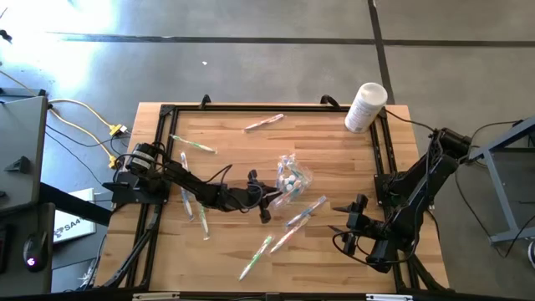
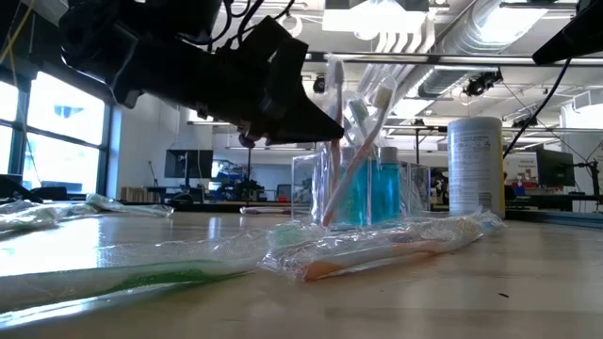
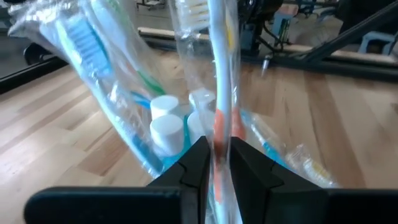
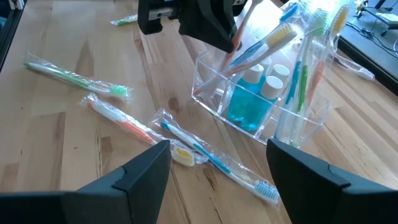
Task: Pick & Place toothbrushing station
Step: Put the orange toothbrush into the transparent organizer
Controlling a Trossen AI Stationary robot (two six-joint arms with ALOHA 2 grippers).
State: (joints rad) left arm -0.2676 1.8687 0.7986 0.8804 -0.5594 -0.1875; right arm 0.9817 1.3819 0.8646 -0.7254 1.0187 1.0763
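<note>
While the left fingers (image 3: pixel 217 163) loosely pinch an upright wrapped toothbrush (image 3: pixel 219 93) over the clear organizer (image 4: pixel 261 106), the right fingers (image 4: pixel 217 168) wait spread nearby.

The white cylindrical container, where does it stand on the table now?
In the high view, the white cylindrical container stands at the table's far right corner, beside the black frame rail, well apart from the clear toothbrush holder at the middle.

The left tool (image 3: pixel 217 165) narrowly flanks a wrapped orange-handled toothbrush (image 3: pixel 219 93) beside white-capped tubes (image 3: pixel 166 127).
</note>
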